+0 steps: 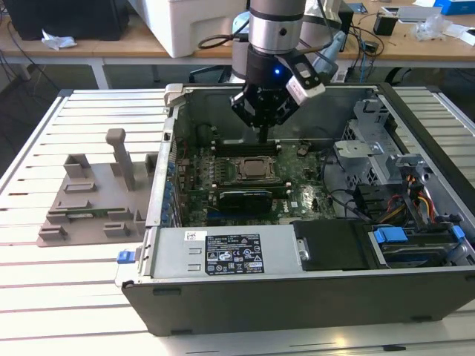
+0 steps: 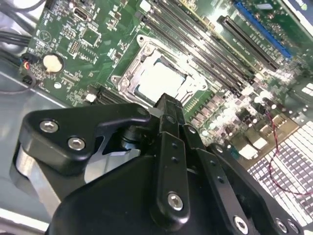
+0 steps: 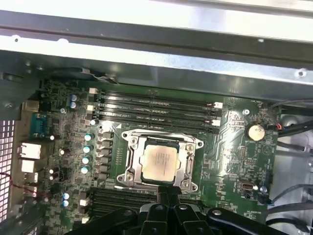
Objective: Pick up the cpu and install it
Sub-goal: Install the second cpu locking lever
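The cpu is a small square chip with a pale metal top, lying flat inside the metal socket frame on the green motherboard; it also shows in the second wrist view and in the exterior view. My gripper hangs over the open computer case, just above and behind the socket. Its black fingers are pressed together with nothing between them, and their tips sit at the socket's edge, apart from the cpu.
A black expansion card lies in front of the socket. Memory slots run behind it. The power supply and drive cage crowd the case. A grey plastic block with posts stands on the exterior view's left.
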Controlling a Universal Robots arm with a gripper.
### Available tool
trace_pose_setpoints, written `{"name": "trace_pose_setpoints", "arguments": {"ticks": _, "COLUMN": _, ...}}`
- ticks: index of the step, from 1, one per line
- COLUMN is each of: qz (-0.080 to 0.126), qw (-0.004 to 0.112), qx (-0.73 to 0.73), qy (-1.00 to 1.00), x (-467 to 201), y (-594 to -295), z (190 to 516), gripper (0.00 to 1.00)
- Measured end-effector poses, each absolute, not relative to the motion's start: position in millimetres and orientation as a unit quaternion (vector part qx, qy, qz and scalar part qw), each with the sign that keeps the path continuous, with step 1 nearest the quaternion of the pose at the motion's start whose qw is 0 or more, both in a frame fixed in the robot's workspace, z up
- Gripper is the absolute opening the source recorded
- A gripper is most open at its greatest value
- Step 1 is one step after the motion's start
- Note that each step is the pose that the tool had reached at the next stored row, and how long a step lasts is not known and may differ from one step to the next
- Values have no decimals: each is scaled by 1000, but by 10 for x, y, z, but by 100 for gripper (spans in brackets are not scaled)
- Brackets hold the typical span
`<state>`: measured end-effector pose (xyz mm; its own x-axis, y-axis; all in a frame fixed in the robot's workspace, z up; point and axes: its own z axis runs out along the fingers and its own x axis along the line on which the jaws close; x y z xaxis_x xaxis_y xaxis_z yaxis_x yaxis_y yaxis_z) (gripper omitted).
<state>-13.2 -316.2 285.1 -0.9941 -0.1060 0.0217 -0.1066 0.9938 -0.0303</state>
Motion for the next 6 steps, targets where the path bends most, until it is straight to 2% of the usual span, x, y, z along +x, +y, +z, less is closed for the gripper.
{"name": "trace_pose_setpoints", "arguments": {"ticks": 6, "qz": 16, "qw": 10, "qx": 53, "qy": -998, "x": -132, "y": -3162, "z": 2852, "gripper": 11}}
